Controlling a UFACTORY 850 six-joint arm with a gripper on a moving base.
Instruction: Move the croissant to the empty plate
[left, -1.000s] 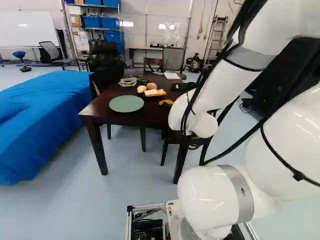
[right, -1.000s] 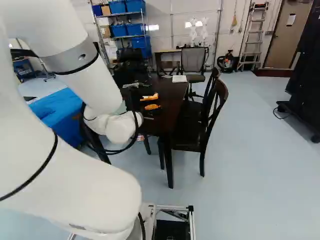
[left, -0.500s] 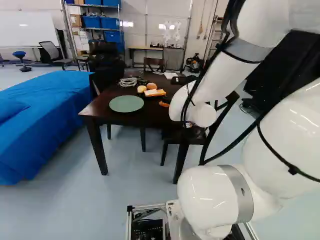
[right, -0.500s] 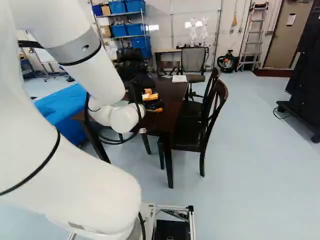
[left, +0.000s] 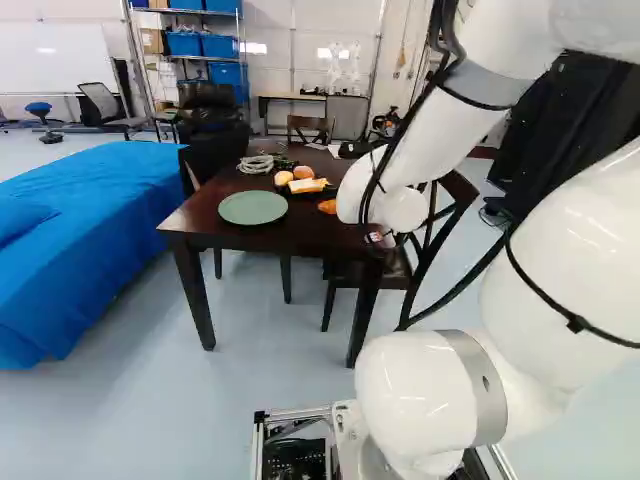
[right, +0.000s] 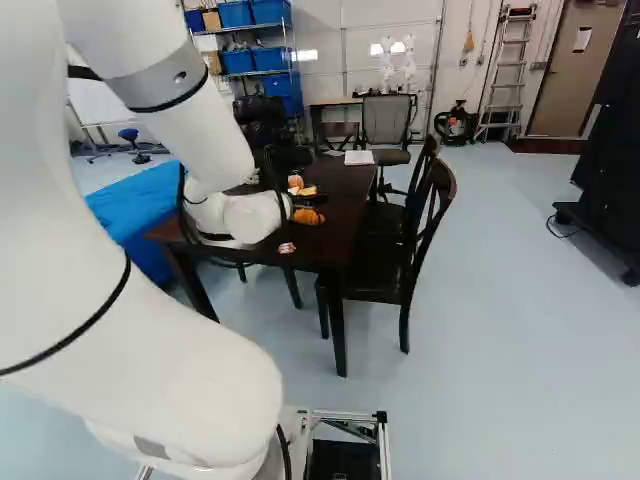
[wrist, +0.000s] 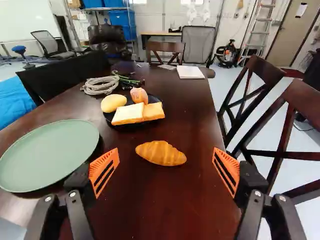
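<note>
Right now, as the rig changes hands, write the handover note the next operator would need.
Gripper: open and empty, fingers wide apart, with the croissant ahead between them.
Croissant: on the bare table, not gripped.
Empty plate: the green one, on the same table, nothing on it.
Done: the gripper is lined up roughly with the croissant.
Left: close in, grip, lift, carry to the green plate, release.
</note>
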